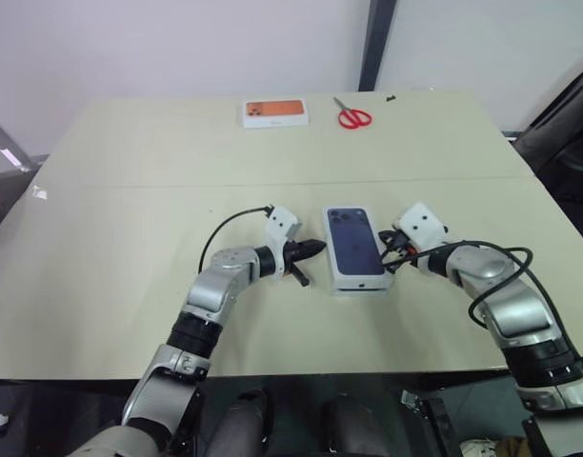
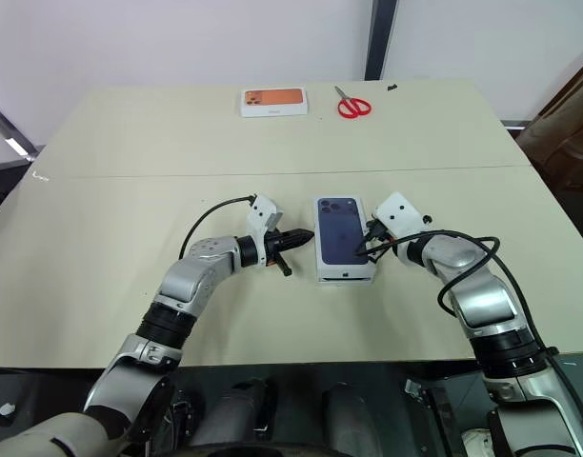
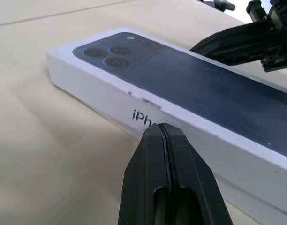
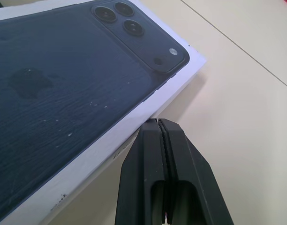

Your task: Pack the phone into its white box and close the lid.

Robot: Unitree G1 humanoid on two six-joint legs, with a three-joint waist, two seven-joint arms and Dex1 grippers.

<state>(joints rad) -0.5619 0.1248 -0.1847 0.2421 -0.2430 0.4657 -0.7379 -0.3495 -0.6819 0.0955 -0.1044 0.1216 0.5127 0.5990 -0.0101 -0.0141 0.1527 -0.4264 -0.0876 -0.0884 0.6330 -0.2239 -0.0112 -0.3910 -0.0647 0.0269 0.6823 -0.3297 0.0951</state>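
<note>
A: Where does the lid sit?

B: Only partly down on the white box, near the front-middle of the bench, printed dark phone picture facing up. In the left wrist view the box shows as a white band below the lid's side wall. The phone itself is hidden; I cannot tell whether it is inside.

A: And the grippers?

B: The left gripper lies just beside the lid's left long side, fingers pressed together, holding nothing. The right gripper is at the right long side, likewise pressed together and empty. From the head views it seems to touch the lid's edge; the right wrist view shows its tip right at the side wall, contact hard to judge.

A: Room to move?

B: Plenty. Bare bench lies to the left and right of both arms and behind the box. An orange-topped box and red scissors lie well apart at the far edge.

A: What do the wrist views add?

B: The left one shows partial lettering on the lid's side wall, cut off by the fingers, plus the right gripper over the lid's far side. The right one shows scuffs on the print.
</note>
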